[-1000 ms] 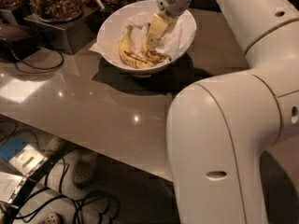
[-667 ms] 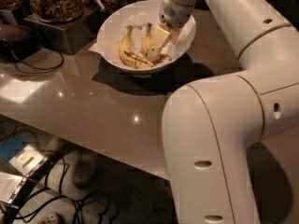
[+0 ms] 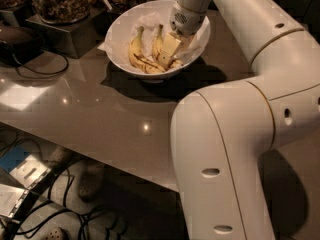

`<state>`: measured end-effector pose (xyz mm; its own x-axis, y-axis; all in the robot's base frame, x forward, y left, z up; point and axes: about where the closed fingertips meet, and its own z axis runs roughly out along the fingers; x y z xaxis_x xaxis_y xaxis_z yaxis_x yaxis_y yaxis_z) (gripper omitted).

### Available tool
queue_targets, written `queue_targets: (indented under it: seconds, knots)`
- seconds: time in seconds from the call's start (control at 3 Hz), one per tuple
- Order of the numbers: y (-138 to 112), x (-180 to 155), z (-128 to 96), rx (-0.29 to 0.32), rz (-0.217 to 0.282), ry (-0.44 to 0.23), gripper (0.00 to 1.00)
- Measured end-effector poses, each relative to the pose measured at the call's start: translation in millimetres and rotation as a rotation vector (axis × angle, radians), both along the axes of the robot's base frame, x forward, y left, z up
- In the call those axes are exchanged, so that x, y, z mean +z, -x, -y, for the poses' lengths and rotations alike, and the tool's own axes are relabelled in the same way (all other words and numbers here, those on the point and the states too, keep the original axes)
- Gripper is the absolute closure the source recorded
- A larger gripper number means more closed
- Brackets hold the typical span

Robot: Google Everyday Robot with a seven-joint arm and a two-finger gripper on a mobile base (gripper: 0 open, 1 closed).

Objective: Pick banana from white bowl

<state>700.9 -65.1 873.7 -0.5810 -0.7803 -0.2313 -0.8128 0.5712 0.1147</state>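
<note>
The white bowl (image 3: pixel 119 31), lined with crumpled white paper, stands at the far middle of the grey table. Two bananas lie in it. The banana (image 3: pixel 157 43) with the greenish stem lies right of centre, its lower half hidden behind my gripper. The other banana (image 3: pixel 135 51), with thin black streaks, lies to its left. My gripper (image 3: pixel 173 58) reaches down into the right side of the bowl, open, with one pale finger (image 3: pixel 169 47) right against the banana. It holds nothing.
A steel stand (image 3: pixel 65 34) with a glass jar of nuts (image 3: pixel 60 1) stands left of the bowl, with a dark device and cable (image 3: pixel 20 44) at the far left. My white arm (image 3: pixel 240 134) fills the right side. Cables and papers (image 3: pixel 30 184) lie on the floor below the table edge.
The view has not moved. My gripper has moved lower at the bowl's right side, next to the banana with the greenish stem. Both bananas lie as before.
</note>
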Motion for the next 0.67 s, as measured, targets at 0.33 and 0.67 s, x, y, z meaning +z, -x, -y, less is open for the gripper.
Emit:
queue_targets:
  seconds: [0.33, 0.67]
  knots:
    - [0.0, 0.0, 0.0, 0.000, 0.000, 0.000, 0.29]
    - [0.0, 0.0, 0.0, 0.000, 0.000, 0.000, 0.10]
